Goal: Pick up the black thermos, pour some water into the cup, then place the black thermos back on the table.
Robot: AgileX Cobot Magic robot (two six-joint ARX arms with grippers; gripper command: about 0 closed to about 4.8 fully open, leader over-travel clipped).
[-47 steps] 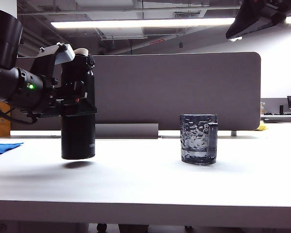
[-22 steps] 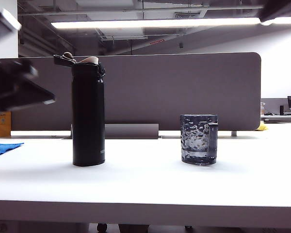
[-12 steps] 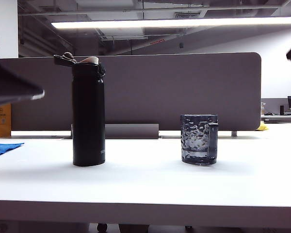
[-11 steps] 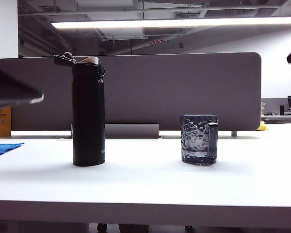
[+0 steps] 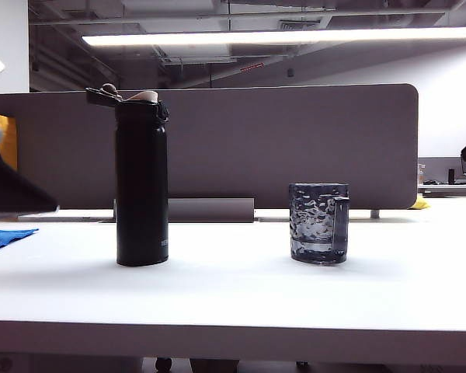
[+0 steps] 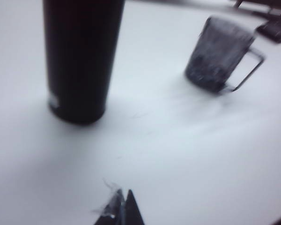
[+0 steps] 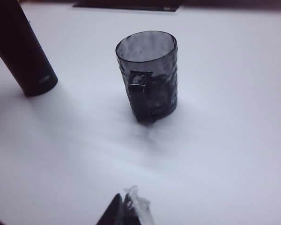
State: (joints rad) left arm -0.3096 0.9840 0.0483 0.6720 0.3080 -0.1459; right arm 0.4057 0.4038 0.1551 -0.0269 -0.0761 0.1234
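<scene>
Here, the black thermos (image 5: 142,183) and the cup (image 5: 318,222) are set upright, well apart, on the table (image 5: 233,299).
A blue cloth (image 5: 6,236) lies at the left edge. Left gripper (image 6: 122,209) and right gripper (image 7: 126,207), both closed and empty, are held above bare tabletop.

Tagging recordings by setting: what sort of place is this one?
Most likely an open-plan office: a white desk backed by a grey partition panel, with strip lights and exposed ceiling ducts. On it stand the thermos and the cup.
</scene>
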